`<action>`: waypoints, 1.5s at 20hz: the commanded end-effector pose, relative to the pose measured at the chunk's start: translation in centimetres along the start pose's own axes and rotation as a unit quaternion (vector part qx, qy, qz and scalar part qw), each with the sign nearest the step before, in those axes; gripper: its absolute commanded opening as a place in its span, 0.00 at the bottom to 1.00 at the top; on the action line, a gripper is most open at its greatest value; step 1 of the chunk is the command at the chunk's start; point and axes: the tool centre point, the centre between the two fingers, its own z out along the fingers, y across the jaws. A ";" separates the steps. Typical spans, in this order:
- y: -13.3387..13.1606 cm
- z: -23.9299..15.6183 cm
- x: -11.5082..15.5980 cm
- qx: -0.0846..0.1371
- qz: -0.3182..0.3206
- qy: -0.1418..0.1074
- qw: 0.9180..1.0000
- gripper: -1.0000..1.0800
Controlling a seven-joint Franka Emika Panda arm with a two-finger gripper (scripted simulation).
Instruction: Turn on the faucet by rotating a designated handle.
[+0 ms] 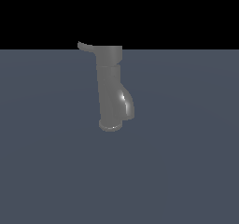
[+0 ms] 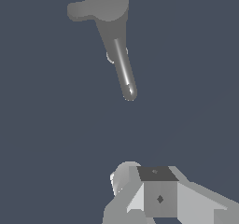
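The faucet (image 1: 110, 90) stands upright on the flat grey-blue floor, its bulging spout (image 1: 127, 105) curving toward the exterior view's right. From its wider top cap (image 1: 110, 55) the handle (image 1: 85, 45), a thin upturned lever, sticks out toward the exterior view's left. In the wrist view I look down on the faucet: its round cap (image 2: 110, 2), the short handle (image 2: 78, 10) and the long shiny spout (image 2: 124, 69). My gripper (image 2: 140, 177) shows only as grey blocks at the picture's edge, well apart from the faucet. It touches nothing. Its jaws are too cut off to judge. The exterior view does not show it.
The grey-blue floor (image 1: 186, 162) runs flat all around the faucet, with a black backdrop behind it. No other object is in either view.
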 end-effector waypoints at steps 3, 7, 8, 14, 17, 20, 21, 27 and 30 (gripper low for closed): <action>-0.1 0.0 0.0 0.001 -0.001 0.000 1.000 0.00; -0.7 -0.4 -0.1 0.011 -0.006 0.002 1.000 0.00; -1.0 -0.5 -0.1 0.014 -0.008 0.002 1.000 0.00; -1.5 -0.8 -0.2 0.022 -0.013 0.003 1.000 0.00; -1.4 -0.7 -0.1 0.021 -0.010 0.003 1.000 0.00; -1.5 -0.7 0.3 0.021 -0.003 0.003 1.000 0.00; -1.5 -0.7 0.5 0.021 0.001 0.003 1.000 0.00; -1.8 -0.4 2.0 0.021 0.033 0.002 0.999 0.00; -2.0 -0.2 3.1 0.021 0.055 0.002 0.998 0.00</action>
